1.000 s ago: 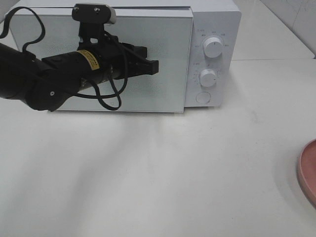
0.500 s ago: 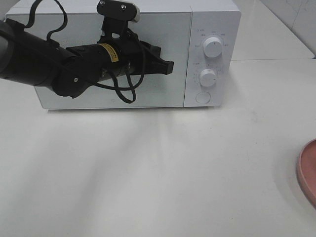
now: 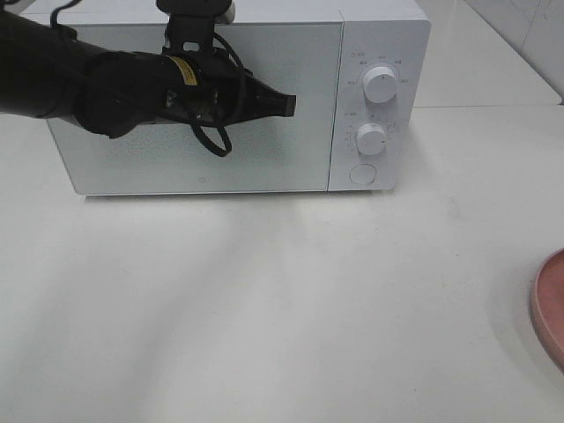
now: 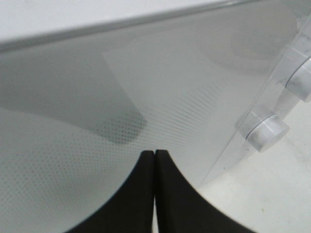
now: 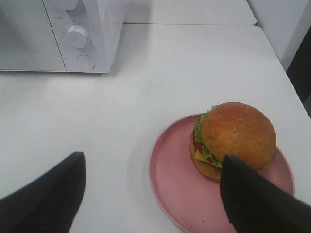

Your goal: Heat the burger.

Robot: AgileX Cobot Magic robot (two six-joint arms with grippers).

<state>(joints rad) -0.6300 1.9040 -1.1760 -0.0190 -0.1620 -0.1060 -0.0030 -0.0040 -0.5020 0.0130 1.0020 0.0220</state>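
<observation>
Left claw (image 3: 284, 105) pressed together, tip at closed door (image 3: 264, 159). Step: open the microwave (image 3: 379, 53). Next: press round button (image 3: 362, 174), beyond and below tip.

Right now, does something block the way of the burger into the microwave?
Yes. The microwave door is shut, while the burger sits on the pink plate. The closed left gripper is at the door.

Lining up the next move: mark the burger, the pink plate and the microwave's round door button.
burger (image 5: 237, 132): right wrist view, top of bun.
pink plate (image 5: 170, 187): right wrist view, bare inner surface.
round door button (image 3: 362, 174): exterior high view, its centre.
</observation>
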